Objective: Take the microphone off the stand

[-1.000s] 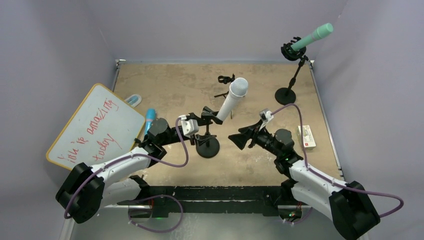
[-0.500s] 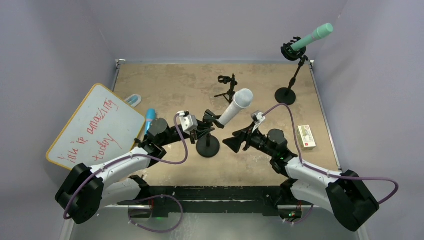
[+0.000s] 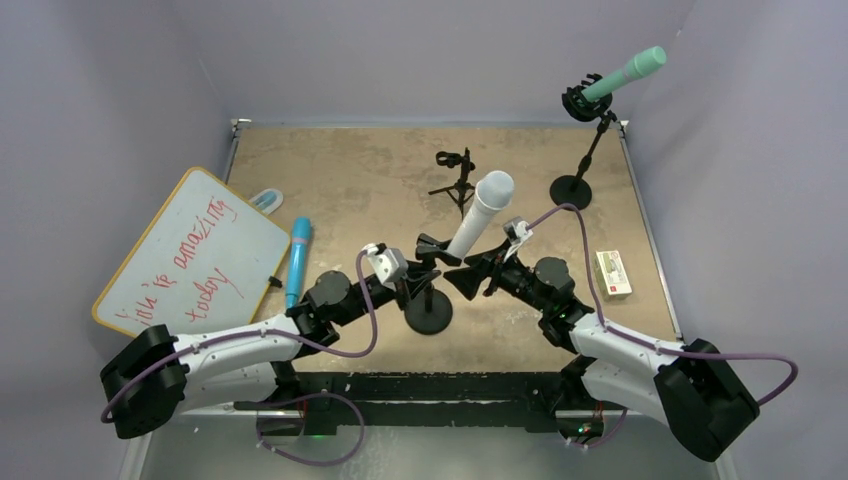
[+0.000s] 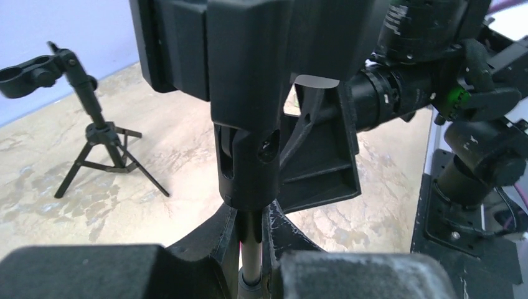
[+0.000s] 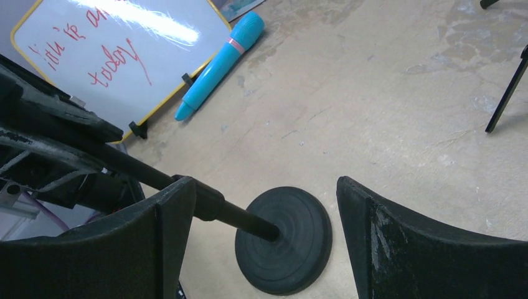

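At the left a whiteboard (image 3: 190, 255) sits on the bench (image 3: 340, 165) with a blue mic (image 3: 296, 260) lying just beside it, both well apart from the work. Next, the left gripper (image 3: 416, 284) is closed tight on the thin pole of the stand (image 3: 428, 312), above the round base; the wrist view shows the pole pinched between its fingers. The mic (image 3: 482, 212) sits in the stand's clip near the middle of the bench, tail in the clip, white head uppermost. In the top view its long axis slants from the clip at lower left to the head at upper right, so it points up and toward the far right corner. Just to the right, the right gripper (image 3: 462, 278) is spread wide and holds nothing, its jaws about level with the pole and clip rather than the mic body. I judge the risks thus: closing here would catch the pole, not the mic; a pull across the mic's axis instead of along it could tip or drag the stand, or twist the pole in the left grip; and the smooth barrel may slip
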Available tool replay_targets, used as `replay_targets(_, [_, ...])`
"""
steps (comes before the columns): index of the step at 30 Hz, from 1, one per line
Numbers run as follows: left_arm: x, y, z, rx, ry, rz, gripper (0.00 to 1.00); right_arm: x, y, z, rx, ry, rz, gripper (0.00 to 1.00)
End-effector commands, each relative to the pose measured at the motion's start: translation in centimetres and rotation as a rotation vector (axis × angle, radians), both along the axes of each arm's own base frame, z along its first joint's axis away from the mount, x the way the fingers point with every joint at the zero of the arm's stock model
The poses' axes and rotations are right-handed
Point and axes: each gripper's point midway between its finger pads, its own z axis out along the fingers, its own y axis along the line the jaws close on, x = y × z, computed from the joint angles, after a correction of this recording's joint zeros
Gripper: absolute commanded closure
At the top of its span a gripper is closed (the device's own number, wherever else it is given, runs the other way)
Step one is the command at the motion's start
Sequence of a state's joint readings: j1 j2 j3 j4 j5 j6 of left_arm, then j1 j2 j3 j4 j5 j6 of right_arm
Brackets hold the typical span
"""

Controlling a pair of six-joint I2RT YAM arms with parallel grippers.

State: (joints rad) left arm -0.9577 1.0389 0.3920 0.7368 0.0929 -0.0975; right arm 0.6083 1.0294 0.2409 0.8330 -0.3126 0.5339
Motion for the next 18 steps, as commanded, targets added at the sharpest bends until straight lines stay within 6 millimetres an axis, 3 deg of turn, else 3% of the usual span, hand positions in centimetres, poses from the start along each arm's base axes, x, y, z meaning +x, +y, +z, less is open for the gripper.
replay_targets(1, [1.5,1.9,0.9,-0.099,0.020,0.156,1.00,1.1,0.4,2.9,0.046,-0.079,-0.027,0.16])
replay_targets(2, [1.4,1.8,0.7,-0.088,0.018,0.152,0.99,1.1,0.4,2.8,0.046,-0.078,-0.028,0.16])
replay_targets(6, [1.1,1.1,0.2,-0.001,-0.007,0.105,0.76,0.8,0.5,2.6,0.032,-0.087,-0.010,0.16])
replay_targets(12, [0.0,0.7,0.8,0.059,-0.117,0.025,0.53,0.5,0.5,2.6,0.016,-0.094,-0.001,0.16])
replay_targets(18, [-0.2,0.5,1.4,0.083,-0.207,-0.006,0.44,0.4,0.3,2.5,0.022,-0.089,-0.010,0.16])
